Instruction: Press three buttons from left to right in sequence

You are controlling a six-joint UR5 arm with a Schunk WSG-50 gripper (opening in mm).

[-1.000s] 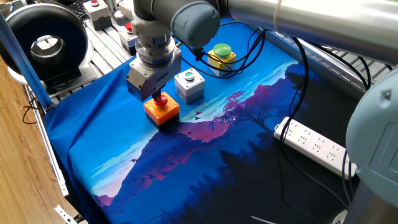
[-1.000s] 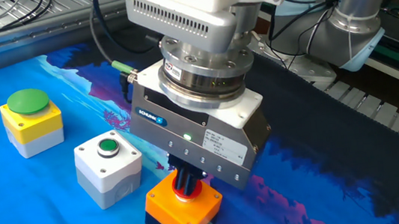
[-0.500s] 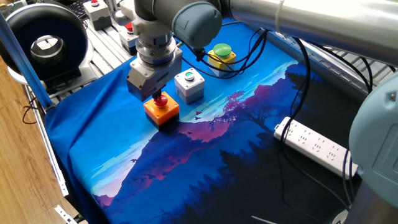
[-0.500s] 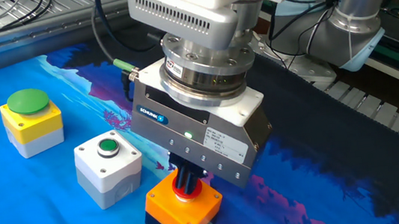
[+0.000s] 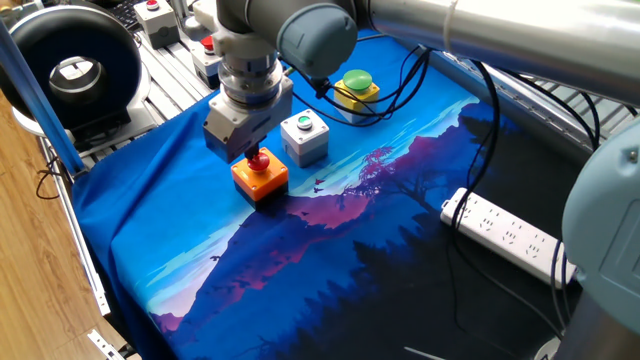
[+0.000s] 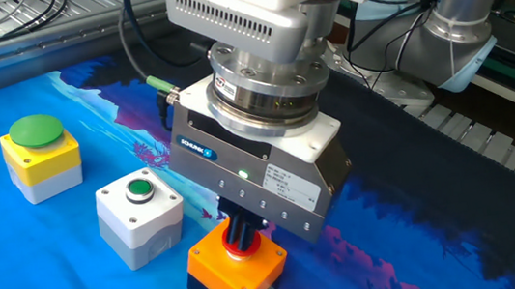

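Note:
Three button boxes stand in a row on the blue cloth. The orange box (image 5: 262,180) (image 6: 238,271) has a red dome button (image 5: 259,159) (image 6: 241,251). The light grey box (image 5: 305,140) (image 6: 140,224) has a small green button. The yellow box (image 5: 357,93) (image 6: 43,161) has a large green dome. My gripper (image 5: 253,152) (image 6: 242,236) stands upright over the orange box. Its dark fingers are together and their tips rest on the red dome. The gripper body hides the back of the orange box.
A white power strip (image 5: 505,235) lies on the cloth at the right. Grey boxes with red buttons (image 5: 207,55) and a black round device (image 5: 70,70) sit on the rack at the back left. Black cables (image 5: 420,70) run in front of the yellow box.

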